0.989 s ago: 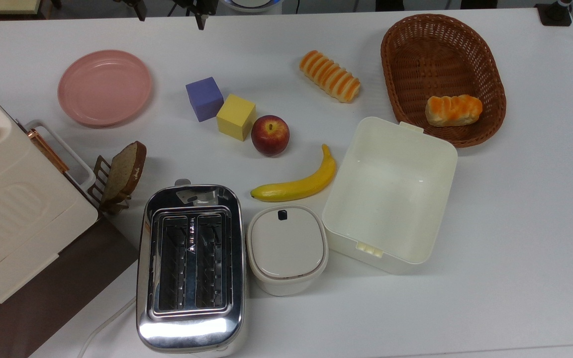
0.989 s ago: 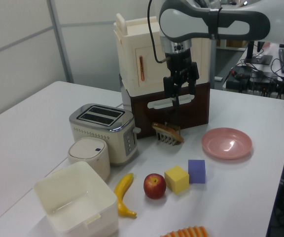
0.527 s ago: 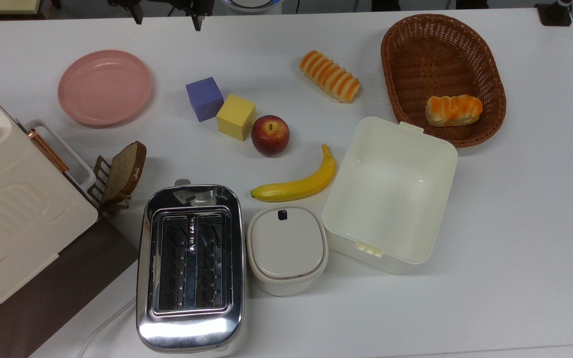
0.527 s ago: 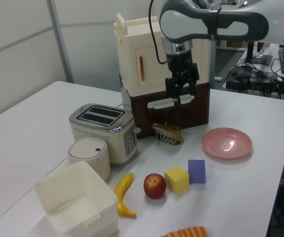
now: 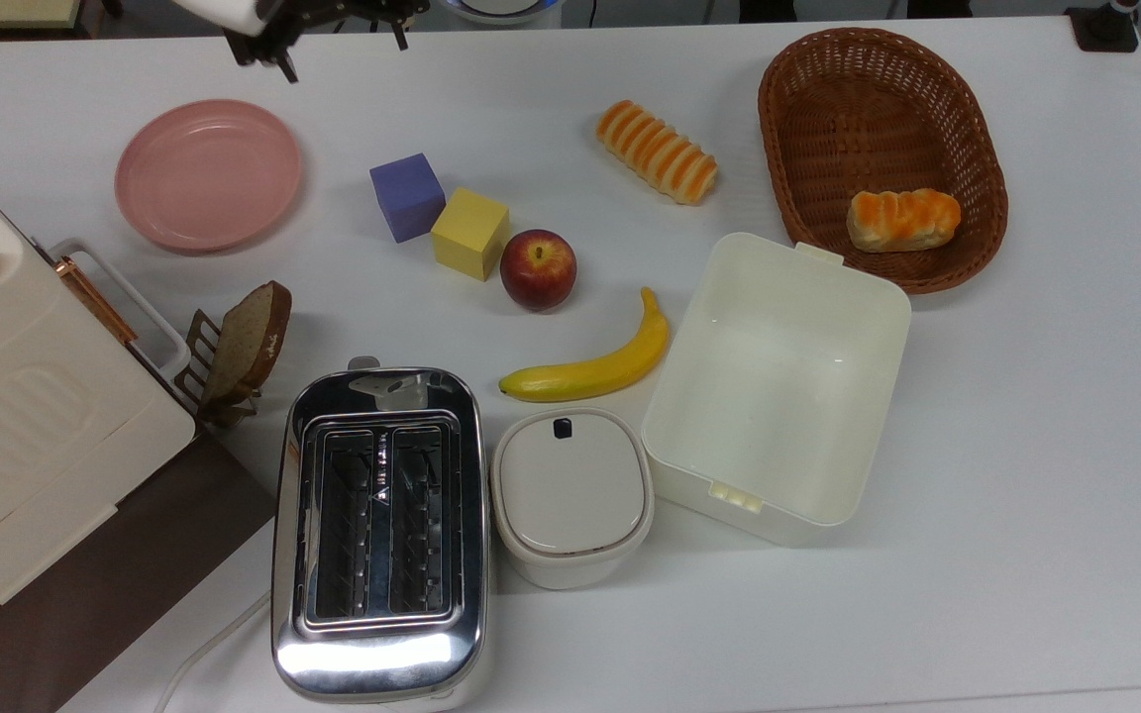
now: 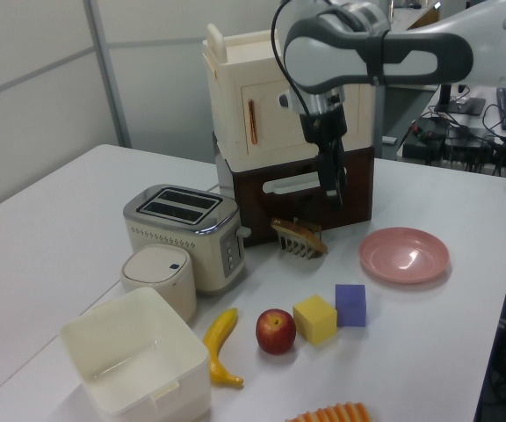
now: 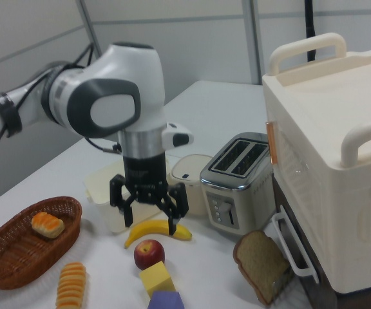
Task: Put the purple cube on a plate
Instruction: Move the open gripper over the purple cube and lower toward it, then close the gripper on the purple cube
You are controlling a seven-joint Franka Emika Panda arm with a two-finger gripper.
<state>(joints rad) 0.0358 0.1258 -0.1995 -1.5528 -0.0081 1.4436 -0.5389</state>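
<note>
The gripper [image 7: 149, 222] hung above the table with its two fingers [image 7: 172, 226] spread wide and nothing between them, seen in the right view in front of the banana [image 7: 154, 231] and the apple [image 7: 149, 253]. In the left view the gripper [image 6: 334, 192] showed edge-on before the brown base of the cream appliance [image 6: 262, 105], well above the tabletop. The purple cube [image 5: 407, 196] sat on the white table [image 5: 1026, 446], its corner touching the yellow cube [image 5: 470, 233], which in turn stood just beside the apple [image 5: 538, 268]. The pink plate [image 5: 208, 173] lay bare on the top view's left. A slice of bread [image 5: 252, 337] leaned in a small rack near the chrome toaster [image 5: 379, 530]. A lidded white pot [image 5: 571, 495] stood touching the toaster, with an open cream box [image 5: 777, 381] on its other side. A striped bread roll [image 5: 657, 151] lay on the table, and another roll [image 5: 902, 219] rested inside the wicker basket [image 5: 967, 119].
</note>
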